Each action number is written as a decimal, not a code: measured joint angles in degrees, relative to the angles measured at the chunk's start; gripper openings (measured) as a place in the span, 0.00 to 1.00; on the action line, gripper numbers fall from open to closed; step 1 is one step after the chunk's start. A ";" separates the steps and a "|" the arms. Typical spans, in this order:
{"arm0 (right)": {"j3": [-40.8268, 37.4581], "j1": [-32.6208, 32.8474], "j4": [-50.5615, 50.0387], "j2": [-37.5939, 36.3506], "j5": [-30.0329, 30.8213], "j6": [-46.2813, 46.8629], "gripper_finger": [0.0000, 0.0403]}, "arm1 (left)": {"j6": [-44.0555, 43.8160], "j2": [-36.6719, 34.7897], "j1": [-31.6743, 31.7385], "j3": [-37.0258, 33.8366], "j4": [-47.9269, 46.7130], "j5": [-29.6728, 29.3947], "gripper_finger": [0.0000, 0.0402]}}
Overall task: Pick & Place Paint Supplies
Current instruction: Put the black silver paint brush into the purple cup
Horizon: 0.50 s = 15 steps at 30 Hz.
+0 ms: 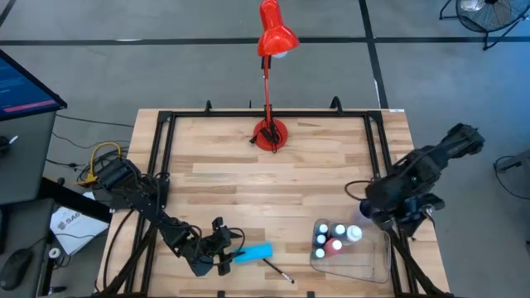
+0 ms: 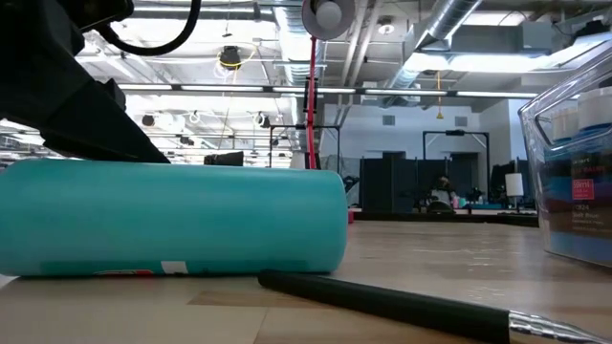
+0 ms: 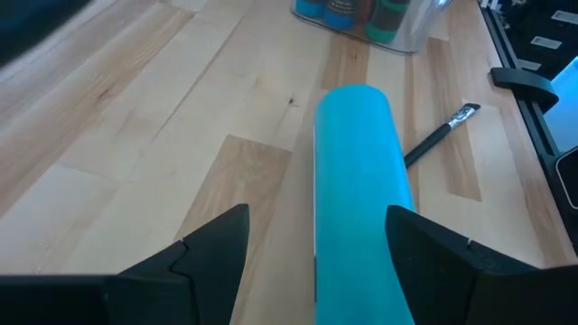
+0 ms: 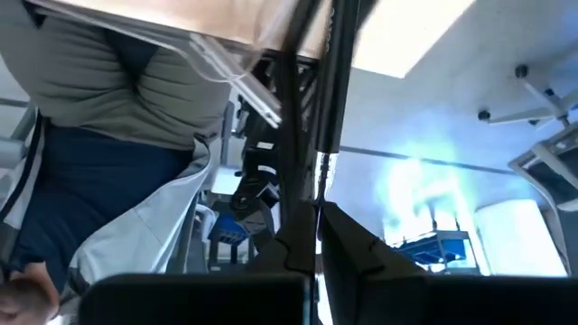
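**Left tool lining up on the teal tube**

The left tool [image 1: 222,248] is sitting low over the near edge of the desk [image 1: 248,190], and its two dark fingers [image 3: 209,248] are standing apart, one on each side of the near end of the teal tube [image 3: 358,190]. Nothing is being squeezed yet: in the left wrist view there is bare wood showing between the tube and the finger on one side, while the other finger is looking close to the tube's flank, possibly touching, hard to say.

The tube is lying flat on its side, and here is the relation that matters: its long axis is running straight away from the tool, roughly in line with the reach of the arm, so the fingers are straddling it across its narrow width. From above, the tube [image 1: 253,253] is pointing toward the right half of the desk. A thin dark paintbrush [image 3: 440,135] is lying just beside its far end, at an angle, metal ferrule outward.

Beyond, the clear tray [image 1: 356,257] is holding several white-capped bottles [image 1: 331,240], well apart from the tube, on the right arm's side.

The right tool [image 4: 316,239] is moving high up over the tray's edge, fingers pressed together on nothing, aimed off the desk at the room.

My call: the left arm is far nearer, and a plain close across the tube's width looks like the next step.
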 joint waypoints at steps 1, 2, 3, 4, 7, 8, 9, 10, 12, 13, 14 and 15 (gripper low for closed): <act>-0.64 0.24 -0.03 -0.94 -0.07 0.86 0.00 | -0.01 0.00 0.00 0.00 0.02 0.00 0.59; -1.05 0.30 -0.07 -1.61 -0.06 1.29 0.00 | -0.01 0.00 0.00 0.00 0.00 0.00 0.59; -1.24 0.30 -0.02 -1.99 -0.04 1.40 0.00 | 0.04 0.00 0.00 0.00 0.00 0.00 0.59; -1.43 0.13 0.09 -2.24 0.06 1.41 0.00 | 0.19 0.00 0.00 0.00 0.02 0.00 0.59; -2.63 -1.14 0.13 -2.35 0.38 0.81 0.00 | 0.23 0.00 0.00 0.00 0.02 -0.02 0.59; -3.40 -1.68 0.11 -2.35 0.38 -0.04 0.00 | 0.25 0.00 0.00 0.00 0.02 -0.04 0.59; -4.34 -2.32 0.11 -2.35 0.34 -1.35 0.00 | 0.26 0.00 0.00 0.00 0.02 -0.04 0.59; -5.43 -3.22 0.08 -2.35 0.18 -2.96 0.00 | 0.30 0.00 0.00 0.00 0.02 -0.04 0.59; -7.65 -5.29 0.12 -2.31 -0.49 -6.91 0.00 | 0.38 0.00 0.00 0.00 0.02 -0.04 0.59; -8.78 -6.29 0.08 -2.29 -0.80 -8.68 0.00 | 0.39 0.00 0.00 0.00 0.02 -0.04 0.59; -9.84 -7.23 0.06 -2.26 -0.89 -10.44 0.00 | 0.39 0.00 0.00 0.00 0.02 -0.04 0.59; -10.74 -8.24 0.06 -2.24 -0.85 -12.28 0.00 | 0.37 0.00 0.00 0.00 0.02 -0.04 0.59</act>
